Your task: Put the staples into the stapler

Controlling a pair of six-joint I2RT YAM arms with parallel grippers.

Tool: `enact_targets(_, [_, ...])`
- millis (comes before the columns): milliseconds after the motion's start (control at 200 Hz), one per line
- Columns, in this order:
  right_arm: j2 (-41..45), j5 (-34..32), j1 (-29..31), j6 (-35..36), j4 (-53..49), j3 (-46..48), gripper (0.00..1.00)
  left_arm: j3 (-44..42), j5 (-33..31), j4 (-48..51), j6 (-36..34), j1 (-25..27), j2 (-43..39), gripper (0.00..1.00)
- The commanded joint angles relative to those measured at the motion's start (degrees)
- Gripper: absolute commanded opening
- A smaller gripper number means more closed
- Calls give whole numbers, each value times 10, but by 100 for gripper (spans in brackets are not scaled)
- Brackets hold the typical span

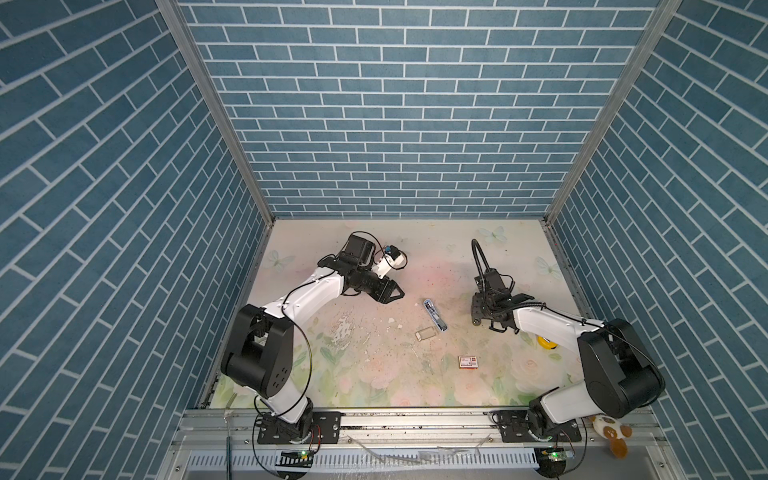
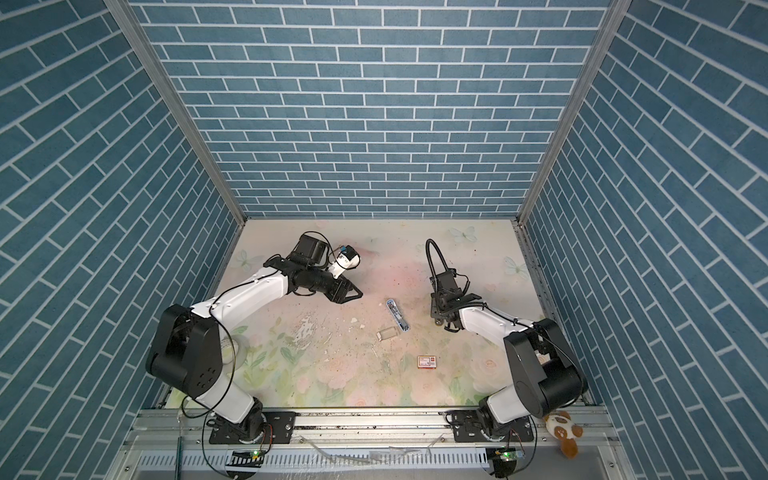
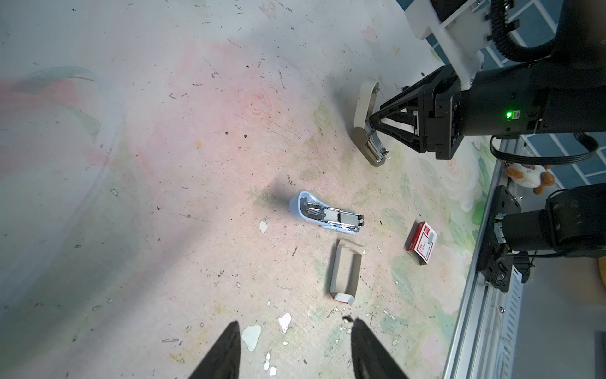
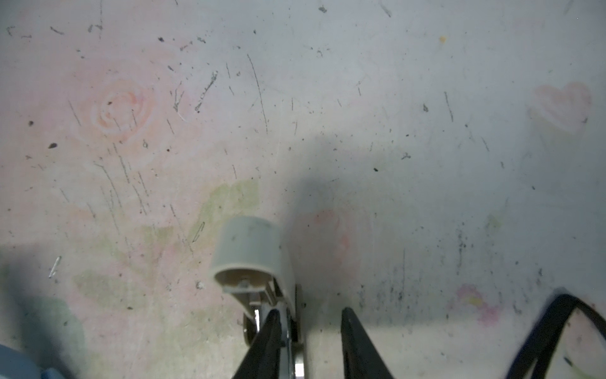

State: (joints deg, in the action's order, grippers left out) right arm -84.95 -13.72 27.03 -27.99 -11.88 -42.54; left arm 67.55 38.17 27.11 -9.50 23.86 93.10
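Right gripper (image 4: 311, 313) stands at the beige stapler (image 4: 249, 252), whose metal part sits between the fingers, close against one of them. I cannot tell whether they pinch it, because the wrist view cuts the fingers off and the top views show the stapler mostly hidden under the gripper. Left gripper (image 3: 295, 325) hangs above the table (image 3: 164, 164), fingers spread with nothing between. A pale tray lies on the table, just beside the blue stapler (image 3: 324, 218) and apart from both grippers; I see no staples in it. A red-and-white box (image 3: 422, 242) lies near.
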Motion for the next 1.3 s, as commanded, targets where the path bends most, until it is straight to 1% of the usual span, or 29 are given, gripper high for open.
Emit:
enact_targets(0, [1, -1, -2, 18, -1, 0, 33, -2, -1, 4, -5, -4, -6, 56])
enact_targets(925, [9, 25, -2, 15, -14, 27, 30, -4, -2, 2, -6, -4, -7, 56])
enact_targets(1145, [21, 28, -2, 7, -10, 37, 29, -5, -3, 2, -7, -3, -7, 56])
enact_targets(1295, [43, 36, -2, 22, -8, 28, 31, -1, -7, 3, -9, -4, -10, 56])
